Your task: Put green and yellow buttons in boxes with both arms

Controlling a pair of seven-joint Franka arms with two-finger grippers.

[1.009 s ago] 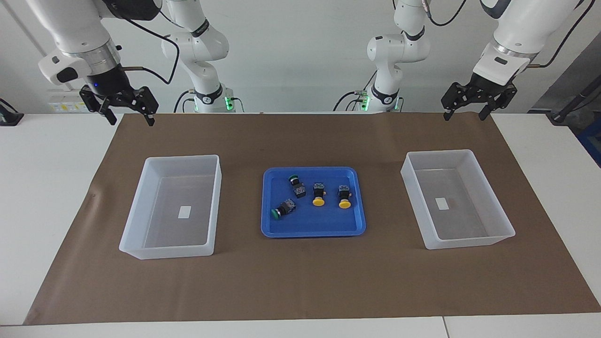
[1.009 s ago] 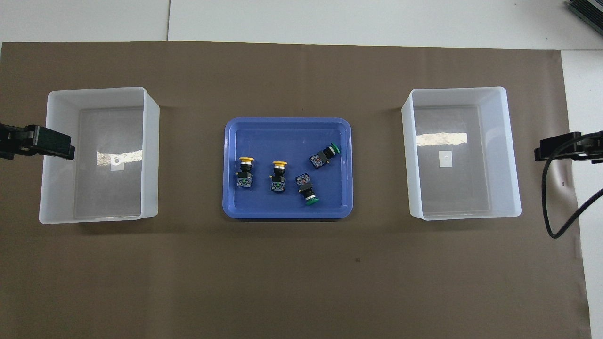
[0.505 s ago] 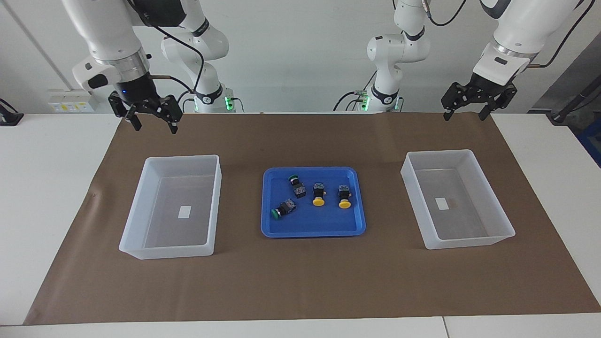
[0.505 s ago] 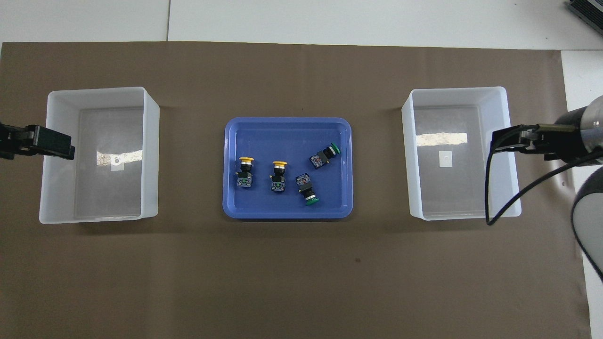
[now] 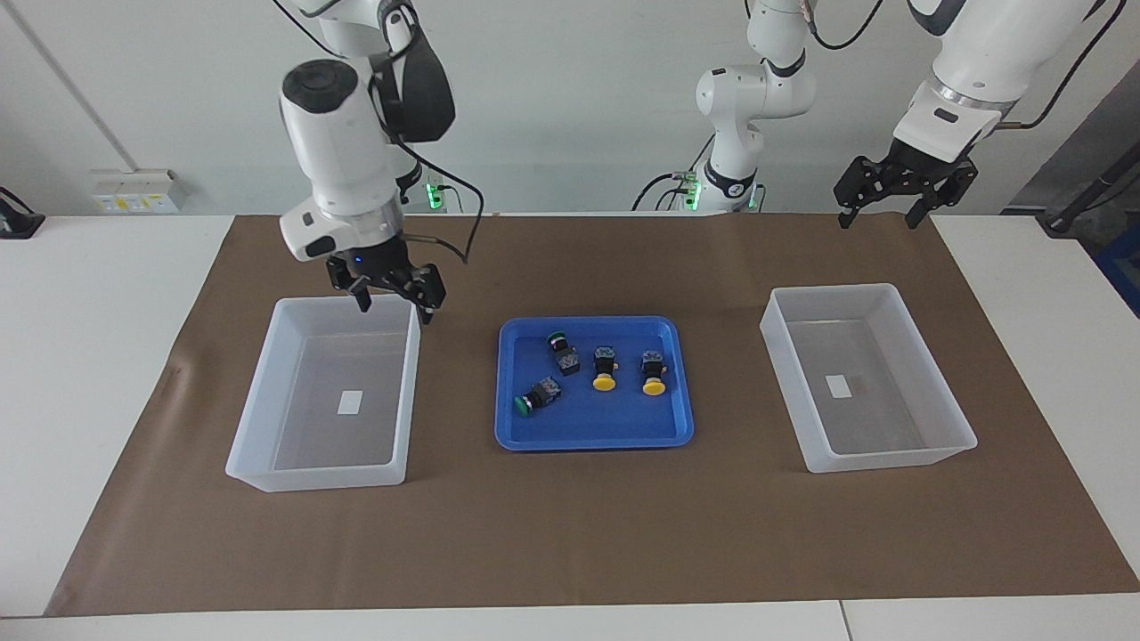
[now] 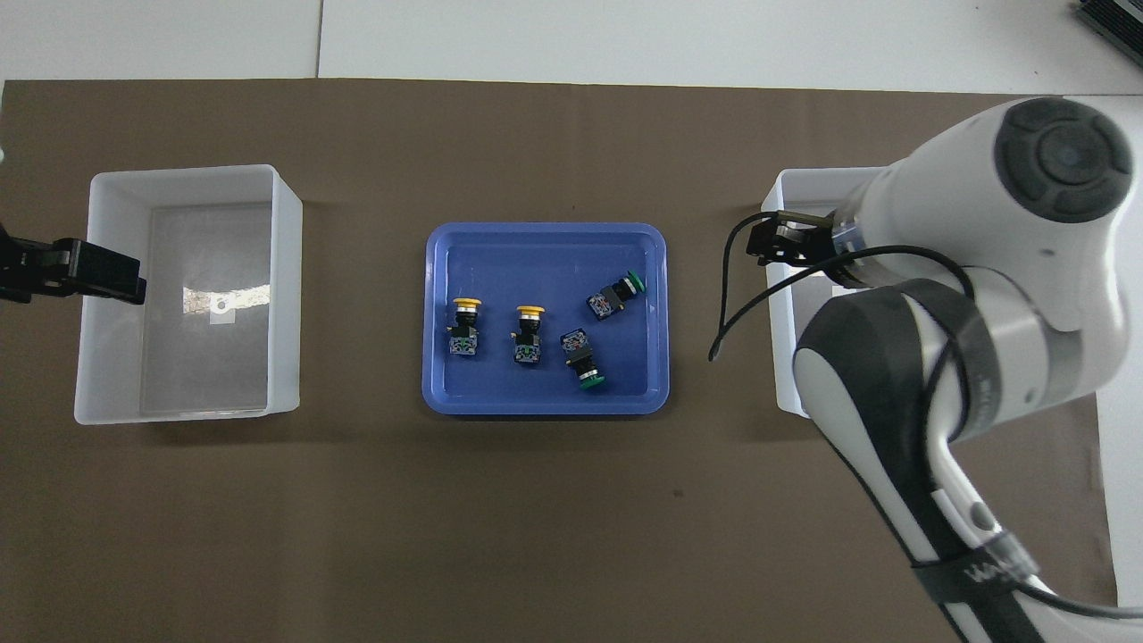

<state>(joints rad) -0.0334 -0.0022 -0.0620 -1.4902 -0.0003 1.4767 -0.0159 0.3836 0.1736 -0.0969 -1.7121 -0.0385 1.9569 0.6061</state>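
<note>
**Right arm nearer the tray of buttons**

Brown paper covers the counter [image 5: 570,534]. All four buttons lie in the blue tray [image 5: 595,436], midway between two clear boxes. Green buttons [image 5: 540,395] lie at the right arm's end, bodies askew; yellow buttons [image 5: 605,368] lie caps away from the robots. Right gripper [image 5: 392,292], fingers spread and empty, hangs over one box's [image 5: 321,476] rim, tray just beside. Left gripper [image 5: 895,191], also spread, waits over the other box.

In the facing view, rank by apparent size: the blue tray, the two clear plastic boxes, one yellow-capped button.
1. Two clear plastic boxes, look alike, unranked
2. Blue rectangular plastic tray
3. Yellow-capped black button
</note>
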